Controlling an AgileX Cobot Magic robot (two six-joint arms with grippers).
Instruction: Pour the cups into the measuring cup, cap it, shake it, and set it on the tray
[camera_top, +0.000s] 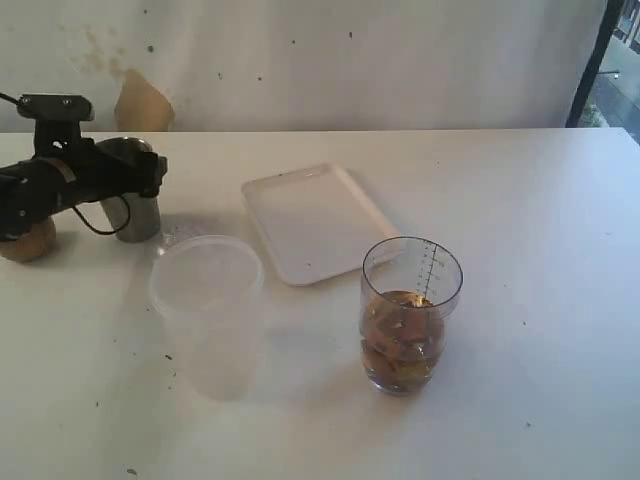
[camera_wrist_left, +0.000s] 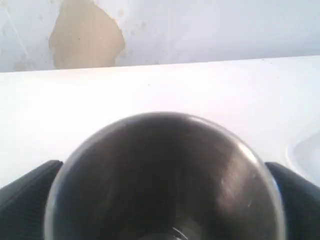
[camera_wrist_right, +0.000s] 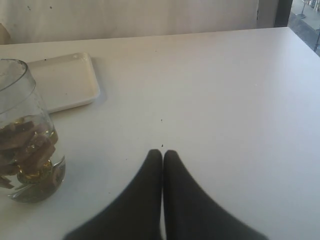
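measuring cup (camera_top: 410, 315) part-filled but uncapped and off the tray (camera_top: 300, 225); left gripper (camera_top: 140, 185) brackets the steel tumbler (camera_top: 135, 222), grip unclear; right gripper (camera_wrist_right: 162, 156) pressed together, empty.

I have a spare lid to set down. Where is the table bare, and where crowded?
Bare: the table right of the tray and measuring cup, to its edge; also the near strip in front of the frosted container. The tray is empty too. Crowded: far left, where the left tool grips the steel tumbler beside the wooden cup.
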